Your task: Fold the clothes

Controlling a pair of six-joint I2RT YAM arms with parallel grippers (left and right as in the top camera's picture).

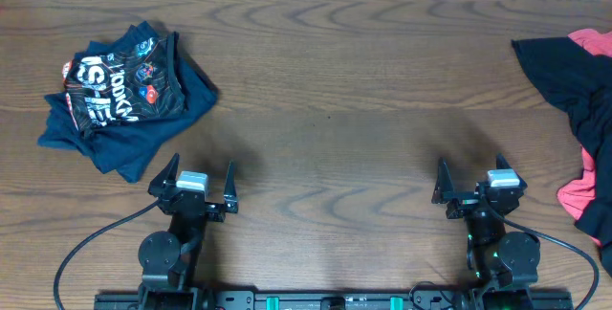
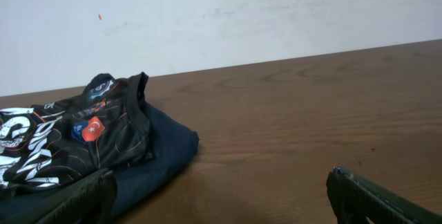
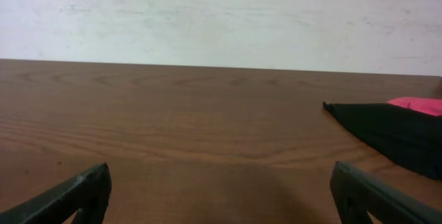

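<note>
A folded black jersey (image 1: pixel 122 85) with orange lines and white lettering lies on a navy garment (image 1: pixel 186 99) at the table's left. In the left wrist view the jersey (image 2: pixel 62 141) and the navy cloth (image 2: pixel 169 148) lie ahead and to the left. My left gripper (image 1: pixel 202 164) (image 2: pixel 219 179) stands open and empty, just near of that stack. A crumpled black garment (image 1: pixel 574 85) (image 3: pixel 394 127) with red cloth (image 1: pixel 593 40) (image 3: pixel 418 104) lies at the right edge. My right gripper (image 1: pixel 469 162) (image 3: pixel 221 172) is open and empty, left of that pile.
The brown wooden table (image 1: pixel 335 80) stretches between the two piles. More pink-red cloth (image 1: pixel 579 195) shows at the right edge near the right arm. A pale wall (image 3: pixel 221 16) runs behind the table's far edge.
</note>
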